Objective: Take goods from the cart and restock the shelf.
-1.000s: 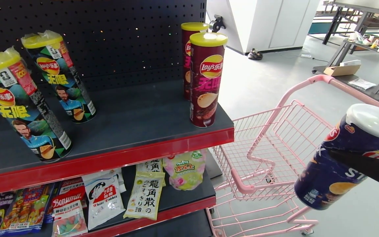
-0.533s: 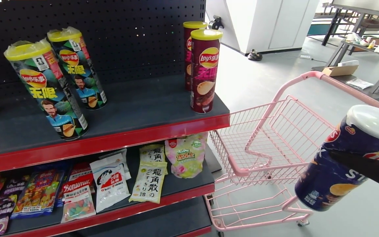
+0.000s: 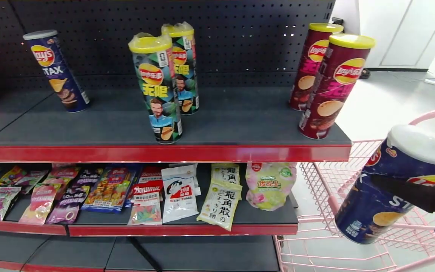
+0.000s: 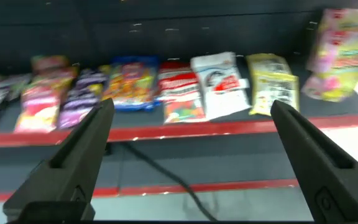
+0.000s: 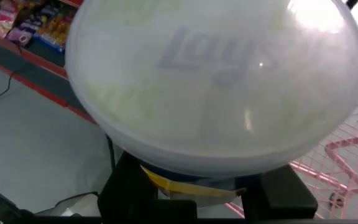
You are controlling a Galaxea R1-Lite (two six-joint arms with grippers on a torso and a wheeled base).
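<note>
Held can: blue chip can with a white lid. It is tilted and up in the air near the cart. The right claw grips it around the middle.
Cart: pink wire cart, just beside the right end of the shelf.
Shelf: dark shelf with a red front edge. Tall chip cans stand on it.

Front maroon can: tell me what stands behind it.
A second maroon can with a yellow lid stands right behind the front can, then the pegboard. The front can covers part of it; whether they touch is hidden.
</note>
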